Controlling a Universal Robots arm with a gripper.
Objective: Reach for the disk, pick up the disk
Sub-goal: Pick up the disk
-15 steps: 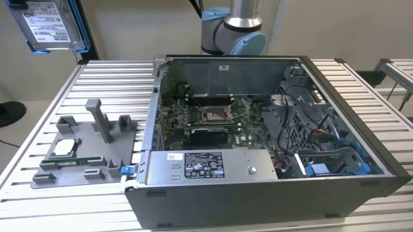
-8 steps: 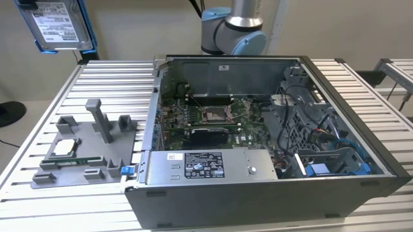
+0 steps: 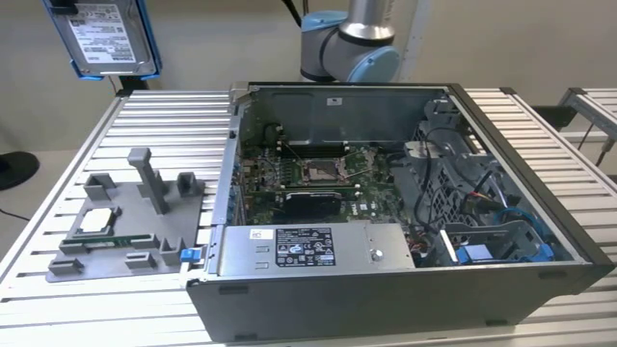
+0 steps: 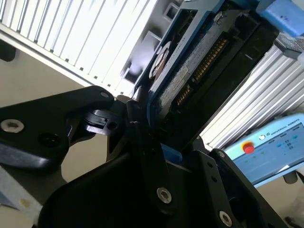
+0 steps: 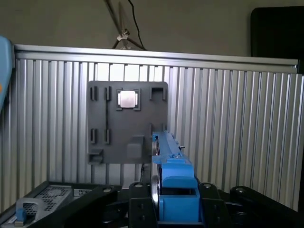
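**Disk in the grip, held clear of the table**

Exterior view: the disk (image 3: 104, 36) hangs high in the air with its label face showing. It is well apart from the grey tray (image 3: 126, 224) and the open computer case (image 3: 405, 217). Judged by the lift alone, the pick-up looks done.

Second wrist view: the gripper (image 4: 171, 142) is closed narrow on the disk. The blue-railed body runs out from between the black fingers (image 4: 140, 128), with its connector edge showing. The clamp seems to sit near one end, so most of the length overhangs. A firm, even squeeze and slow wrist turns would guard against the disk pivoting or slipping.

First wrist view: the disk sits edge-on between the fingers, its blue rail pointing straight out from the gripper. Beyond the tip lie the tray, a small square chip (image 5: 127, 99) and the ribbed table (image 5: 237, 118). The rail looks centred and square in the grip, which suggests a sound hold.
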